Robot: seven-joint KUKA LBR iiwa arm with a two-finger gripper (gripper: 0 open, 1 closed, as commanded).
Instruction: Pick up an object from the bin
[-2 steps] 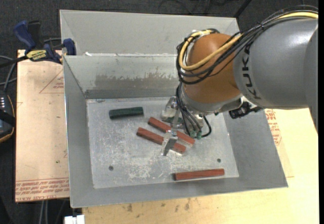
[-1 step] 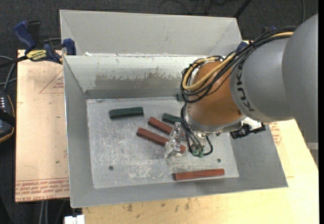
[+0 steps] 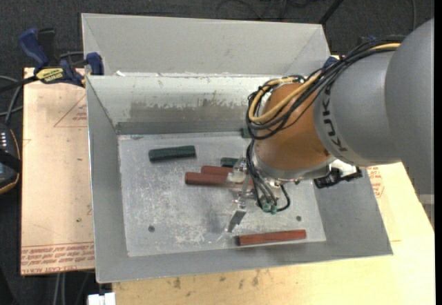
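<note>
While low, gripper (image 3: 236, 218) beside red bar (image 3: 271, 237)

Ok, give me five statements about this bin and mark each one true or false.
1. A dark green bar lies on the floor of the bin, toward the view's far left. True.
2. The hand is on that green bar. False: the bar lies flat, well apart from the hand.
3. A red-brown bar lies near the floor's front edge, close by the hand. True.
4. The arm comes in from the view's left. False: it comes in from the right.
5. The bin holds a deep heap of things. False: only a few bars lie spread over the floor.
</note>
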